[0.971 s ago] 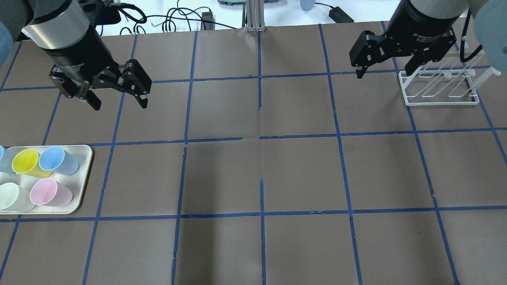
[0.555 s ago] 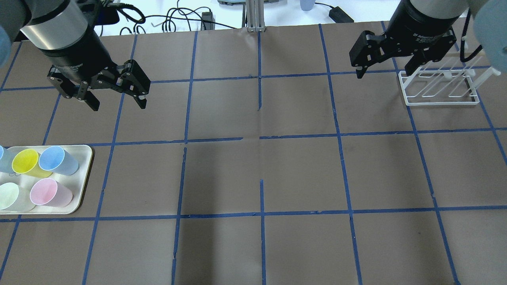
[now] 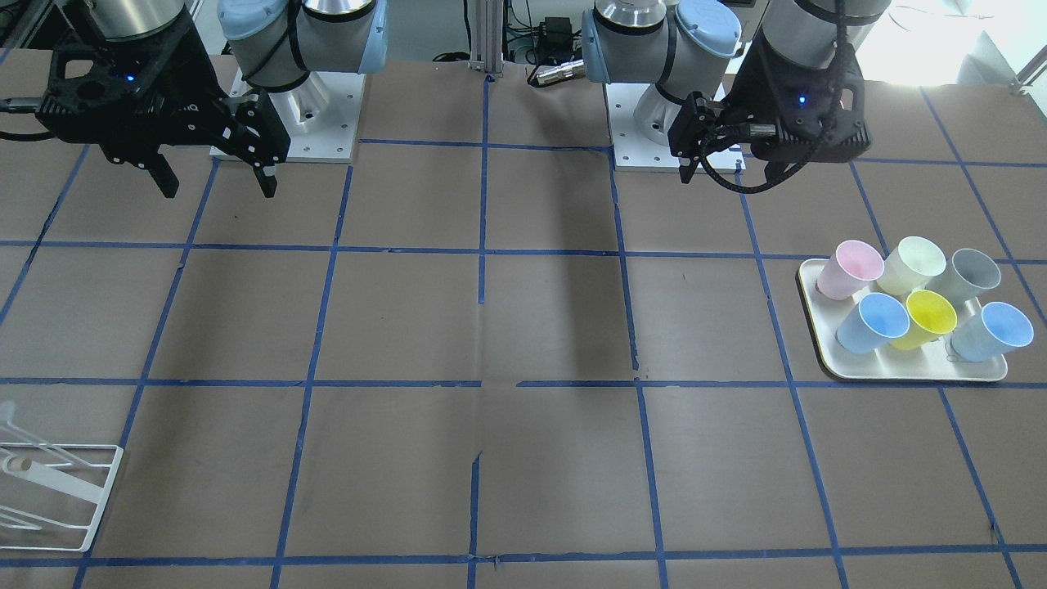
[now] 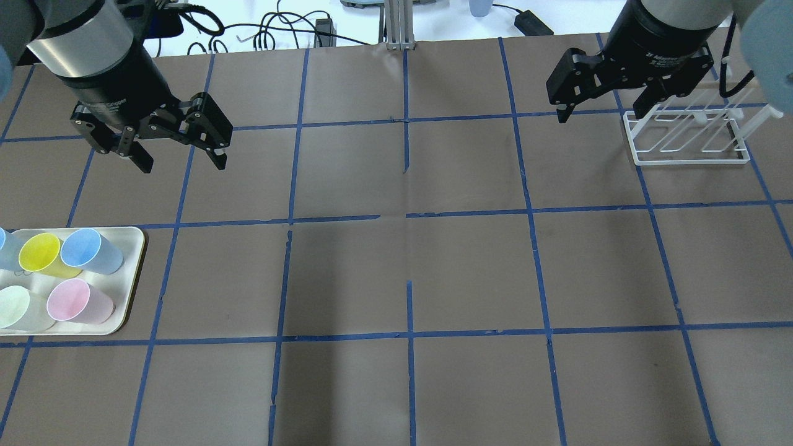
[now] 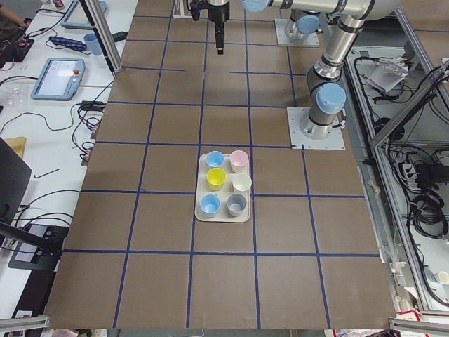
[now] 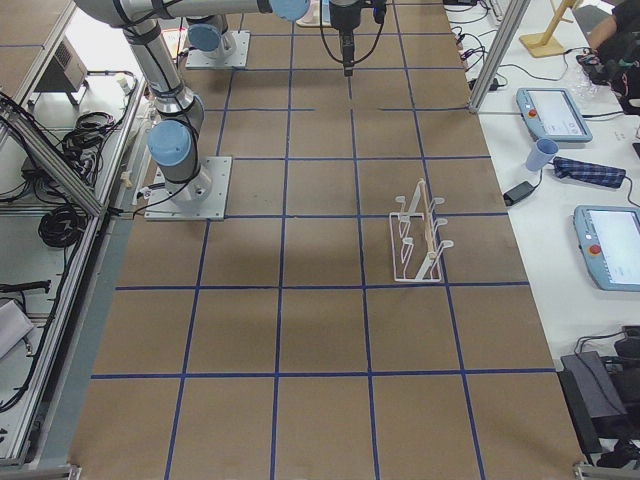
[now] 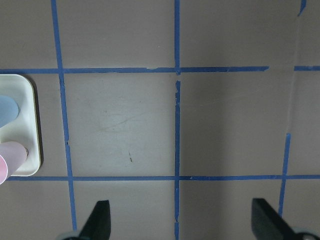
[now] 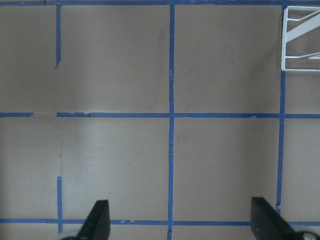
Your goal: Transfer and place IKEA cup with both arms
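IKEA cup — pale grey, tapered, handleless — stands upright on the tray; jaws of both arms spread.

Overhead, the left edge crops the tray, losing the IKEA cup; the front view crops the wire rack.

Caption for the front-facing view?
Left gripper and right gripper hang open; the grey IKEA cup waits among six on a tray.
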Controlling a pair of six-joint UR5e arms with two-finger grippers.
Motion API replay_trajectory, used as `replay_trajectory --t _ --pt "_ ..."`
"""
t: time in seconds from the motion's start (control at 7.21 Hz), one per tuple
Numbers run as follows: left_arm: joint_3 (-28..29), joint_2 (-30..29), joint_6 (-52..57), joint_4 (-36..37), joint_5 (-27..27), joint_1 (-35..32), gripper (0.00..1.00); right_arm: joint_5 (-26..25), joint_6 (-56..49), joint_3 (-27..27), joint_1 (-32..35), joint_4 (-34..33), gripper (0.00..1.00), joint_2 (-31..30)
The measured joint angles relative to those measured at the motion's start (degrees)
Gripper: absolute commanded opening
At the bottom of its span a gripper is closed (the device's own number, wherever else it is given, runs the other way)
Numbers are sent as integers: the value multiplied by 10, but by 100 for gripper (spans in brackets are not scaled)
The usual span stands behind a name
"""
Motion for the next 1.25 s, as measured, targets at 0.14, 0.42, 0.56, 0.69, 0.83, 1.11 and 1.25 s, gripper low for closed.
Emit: replay_trajectory --t 0.14,0.42,0.56,0.69,0.83,1.11,1.25 --pt "0 1 2 0 0 -1 100 0 0 0 0 0 100 0" --pt "-1 5 26 0 2 -2 100 1 0 0 0 0 100 0" --pt "0 7 33 0 1 -2 100 1 0 0 0 0 100 0" --pt "0 7 36 2 -1 -1 100 0 0 0 0 0 100 0" --pt "0 7 37 6 -1 0 100 0 0 0 0 0 100 0" --pt "-1 7 39 12 -3 2 100 0 0 0 0 0 100 0" --pt "-1 7 39 17 -3 3 100 0 0 0 0 0 100 0"
